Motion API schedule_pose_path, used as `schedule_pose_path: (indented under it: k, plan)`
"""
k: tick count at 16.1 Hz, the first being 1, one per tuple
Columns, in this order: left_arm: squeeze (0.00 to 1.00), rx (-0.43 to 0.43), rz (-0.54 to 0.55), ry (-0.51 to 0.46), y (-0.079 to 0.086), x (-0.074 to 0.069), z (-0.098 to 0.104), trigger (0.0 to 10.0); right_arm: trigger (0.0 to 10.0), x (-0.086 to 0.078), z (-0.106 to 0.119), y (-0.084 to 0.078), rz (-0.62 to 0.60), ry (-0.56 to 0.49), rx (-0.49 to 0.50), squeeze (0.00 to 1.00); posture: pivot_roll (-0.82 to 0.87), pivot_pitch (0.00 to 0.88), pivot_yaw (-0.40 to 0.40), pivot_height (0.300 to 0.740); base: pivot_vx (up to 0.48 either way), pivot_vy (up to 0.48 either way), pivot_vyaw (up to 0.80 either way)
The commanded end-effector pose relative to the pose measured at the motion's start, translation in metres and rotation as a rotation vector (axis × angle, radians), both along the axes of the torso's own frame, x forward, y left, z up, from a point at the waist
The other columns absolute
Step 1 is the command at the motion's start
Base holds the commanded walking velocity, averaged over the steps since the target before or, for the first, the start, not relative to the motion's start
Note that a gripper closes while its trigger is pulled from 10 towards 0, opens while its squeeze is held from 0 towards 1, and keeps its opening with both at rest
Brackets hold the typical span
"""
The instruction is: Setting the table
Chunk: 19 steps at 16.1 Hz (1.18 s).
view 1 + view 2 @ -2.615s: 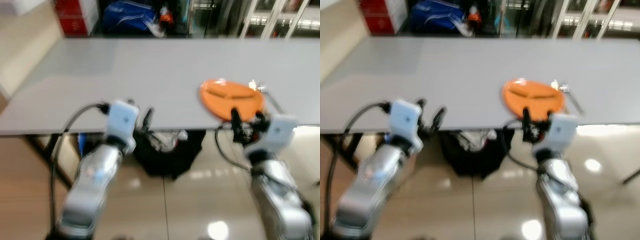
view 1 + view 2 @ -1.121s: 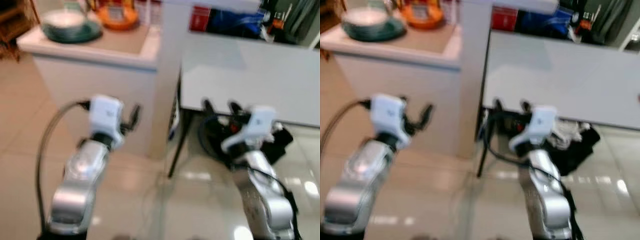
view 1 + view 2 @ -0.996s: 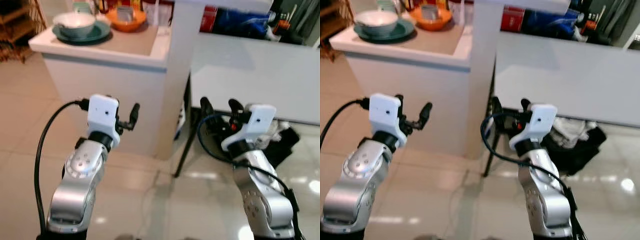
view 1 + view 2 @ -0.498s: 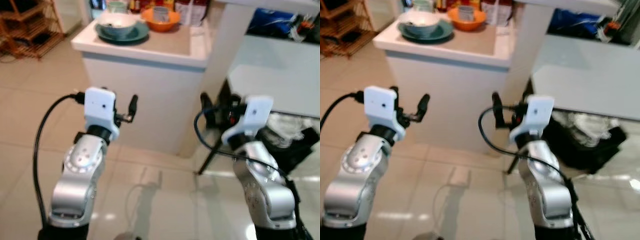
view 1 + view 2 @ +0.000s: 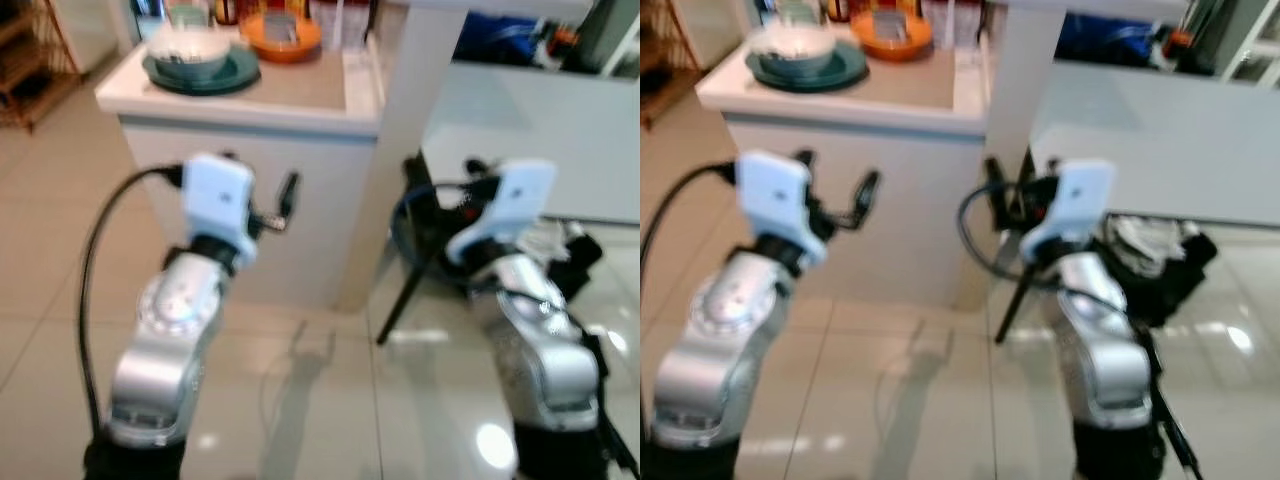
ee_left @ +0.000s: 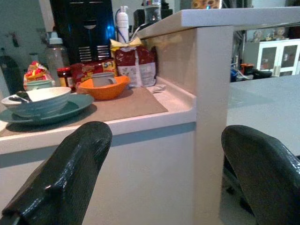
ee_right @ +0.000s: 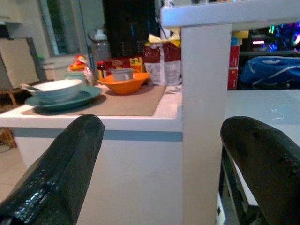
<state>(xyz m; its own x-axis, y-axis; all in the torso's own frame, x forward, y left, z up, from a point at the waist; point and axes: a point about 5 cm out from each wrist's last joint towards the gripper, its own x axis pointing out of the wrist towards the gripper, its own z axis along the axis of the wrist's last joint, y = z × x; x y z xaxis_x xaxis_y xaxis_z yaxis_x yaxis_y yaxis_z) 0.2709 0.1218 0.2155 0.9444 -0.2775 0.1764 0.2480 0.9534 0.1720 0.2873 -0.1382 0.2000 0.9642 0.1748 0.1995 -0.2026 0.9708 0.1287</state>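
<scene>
The robot faced a white counter [image 5: 250, 105] with both arms raised short of it, the left gripper [image 5: 262, 210] and right gripper [image 5: 1012, 205] each spread wide with nothing held. Farther back on the counter sat a white bowl [image 6: 36, 99] on a teal plate [image 6: 56, 111], with an orange bowl [image 7: 124, 83] just right of them. The grey table [image 5: 1140, 130] lay to the right. Fetching the dishes likely meant closing in squarely before reaching, so that 1 gripper could take the plate's rim level.
</scene>
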Motion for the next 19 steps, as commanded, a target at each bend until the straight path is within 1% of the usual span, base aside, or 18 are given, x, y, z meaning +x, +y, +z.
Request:
schedule_pose_path:
  k: [1, 5, 6, 7, 9, 13, 14, 15, 19]
  plan:
    - [0.00, 0.020, 0.040, -0.015, 0.008, -0.001, 0.004, 10.0, 10.0, 0.003, 0.007, 0.009, 0.054, -0.020, 0.008, 0.00, 0.12, 0.028, -0.080, 0.740, 0.416, 0.000, 0.00]
    - [0.00, 0.026, 0.046, -0.018, 0.009, 0.000, 0.005, 10.0, 10.0, 0.006, 0.009, 0.014, 0.112, -0.022, 0.001, 0.00, 0.12, 0.007, -0.084, 0.740, 0.425, 0.000, 0.00]
    - [0.00, 0.030, 0.048, -0.021, 0.010, 0.000, 0.006, 10.0, 10.0, 0.006, 0.009, 0.015, 0.115, -0.026, -0.019, 0.00, 0.12, 0.001, -0.083, 0.740, 0.431, 0.000, 0.00]
    - [0.00, 0.039, 0.045, -0.027, 0.010, 0.001, 0.007, 10.0, 10.0, 0.007, 0.009, 0.014, 0.103, -0.032, -0.025, 0.00, 0.12, 0.000, -0.083, 0.740, 0.428, 0.000, 0.45]
    - [0.00, 0.052, 0.029, -0.030, 0.008, 0.001, 0.008, 10.0, 10.0, 0.008, 0.008, 0.013, 0.086, -0.029, -0.006, 0.00, 0.12, 0.000, -0.077, 0.740, 0.431, 0.000, 0.24]
    - [0.00, 0.068, 0.013, -0.042, 0.004, 0.003, 0.011, 10.0, 10.0, 0.008, 0.008, 0.012, 0.094, -0.031, -0.041, 0.00, 0.12, 0.000, -0.074, 0.740, 0.431, 0.000, 0.00]
    - [0.00, 0.075, 0.006, -0.047, 0.002, 0.003, 0.012, 10.0, 10.0, 0.009, 0.007, 0.010, 0.079, -0.030, -0.042, 0.00, 0.12, 0.000, -0.075, 0.740, 0.431, 0.000, 0.59]
    - [0.00, 0.080, 0.000, -0.051, 0.002, 0.003, 0.013, 10.0, 10.0, 0.009, 0.007, 0.008, 0.068, -0.024, 0.001, 0.00, 0.12, 0.000, -0.074, 0.740, 0.428, 0.000, 0.00]
    - [0.00, 0.088, -0.021, -0.054, -0.001, 0.003, 0.015, 10.0, 10.0, 0.010, 0.008, 0.005, 0.044, -0.027, -0.002, 0.00, 0.12, 0.006, -0.061, 0.740, 0.431, 0.000, 0.00]
